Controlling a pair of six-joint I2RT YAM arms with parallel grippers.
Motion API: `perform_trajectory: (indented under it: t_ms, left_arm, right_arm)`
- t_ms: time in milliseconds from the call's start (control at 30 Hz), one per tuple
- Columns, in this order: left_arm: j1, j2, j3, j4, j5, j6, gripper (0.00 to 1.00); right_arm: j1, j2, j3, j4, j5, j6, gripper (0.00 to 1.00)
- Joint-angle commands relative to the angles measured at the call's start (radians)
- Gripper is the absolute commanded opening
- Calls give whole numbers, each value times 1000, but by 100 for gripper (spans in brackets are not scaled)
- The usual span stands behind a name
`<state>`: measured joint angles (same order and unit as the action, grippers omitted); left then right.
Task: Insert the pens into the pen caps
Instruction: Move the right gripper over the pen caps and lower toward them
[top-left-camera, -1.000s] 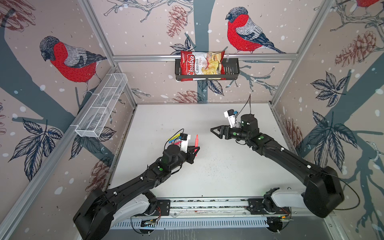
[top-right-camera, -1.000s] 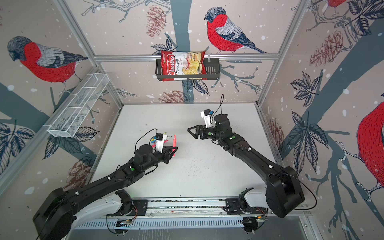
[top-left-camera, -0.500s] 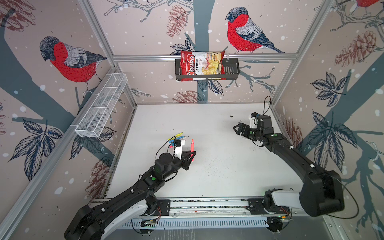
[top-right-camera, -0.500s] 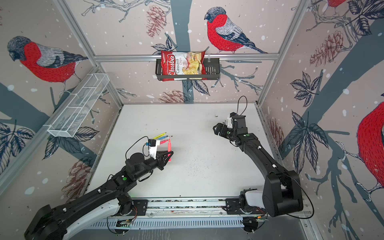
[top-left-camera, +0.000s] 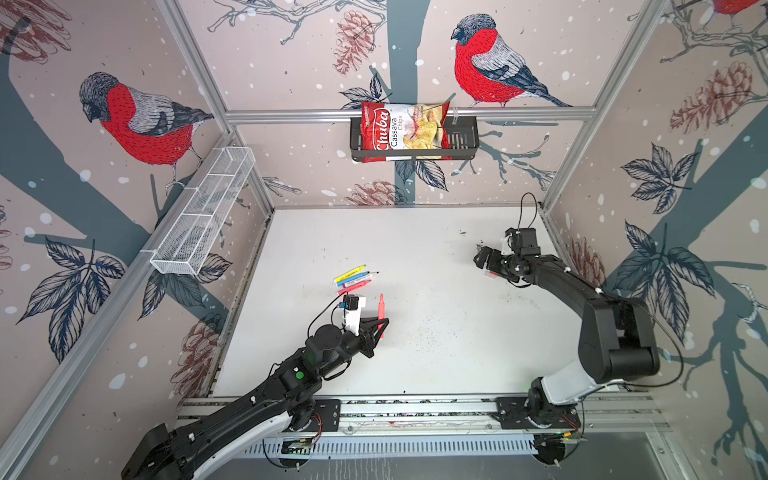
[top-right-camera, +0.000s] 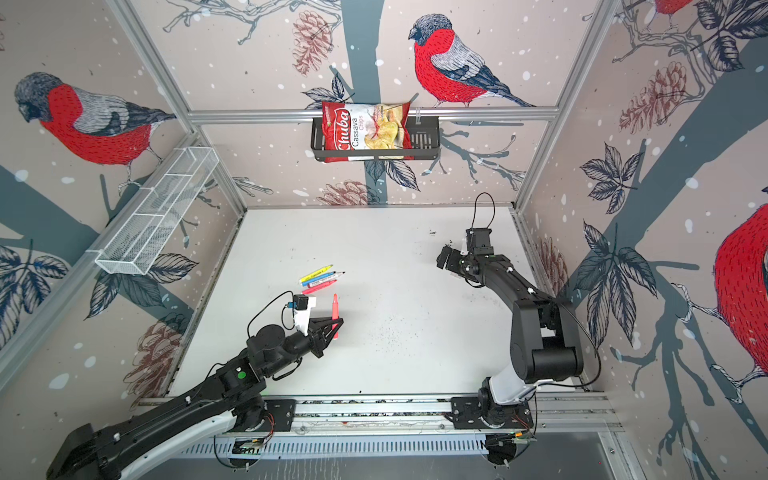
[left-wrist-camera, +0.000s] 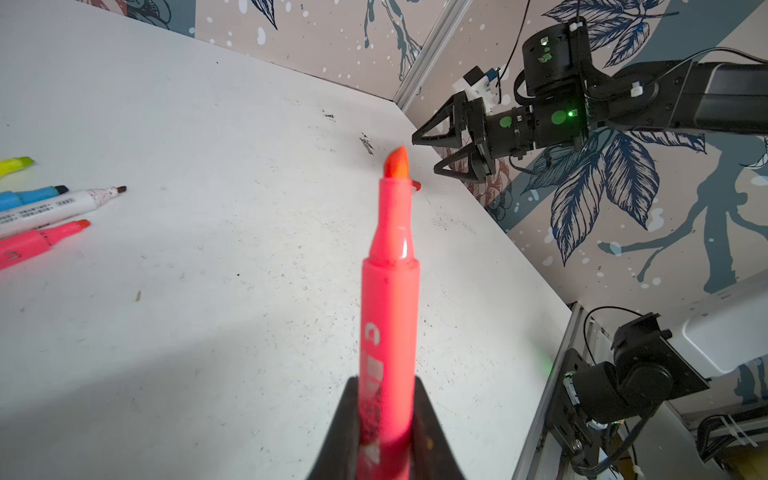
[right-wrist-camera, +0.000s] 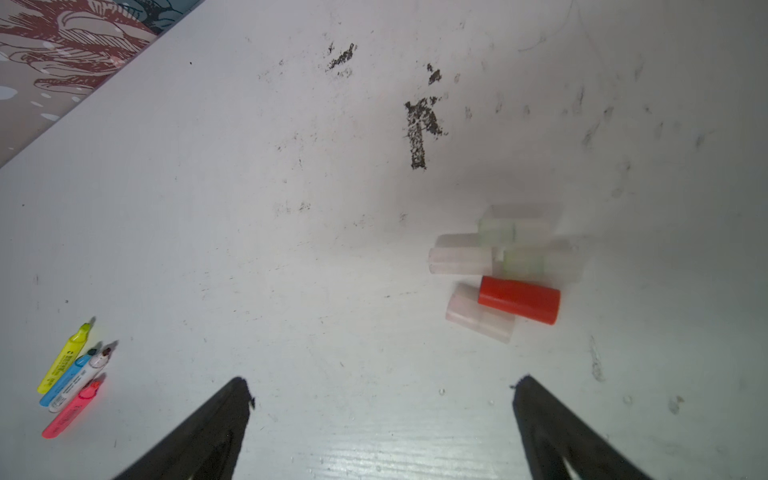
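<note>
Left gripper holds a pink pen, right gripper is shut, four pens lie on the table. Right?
No: the right gripper is open, as the right wrist view shows. The left gripper does hold the pink pen; four pens lie on the table.

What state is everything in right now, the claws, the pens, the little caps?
left claw: shut on the neon pink pen.
neon pink pen: uncapped, tip bare.
right claw: open, holding nothing.
four loose pens: uncapped, lying side by side on the table.
clear caps: off the pens, huddled together.
red cap: lying against the clear caps.
chips bag: sitting in the wall basket.
</note>
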<state>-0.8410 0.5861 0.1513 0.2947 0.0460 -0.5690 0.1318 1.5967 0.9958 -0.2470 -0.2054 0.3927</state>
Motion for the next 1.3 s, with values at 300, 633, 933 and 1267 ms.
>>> perform_trajectory:
  t_ms: [300, 633, 933, 1267]
  left_arm:
    - [-4, -25, -13, 5, -41, -11, 0]
    - [-4, -28, -14, -4, -58, -6, 0]
    - [-5, -60, -10, -42, -83, 4, 0]
    - [-5, -105, -13, -75, -101, 2, 0]
  right_arm:
    - [-21, 126, 35, 12, 29, -32, 97]
    - [-19, 193, 69, 25, 13, -32, 95]
    - [29, 236, 79, 45, -3, -25, 93]
    - [134, 280, 99, 69, -24, -10, 92]
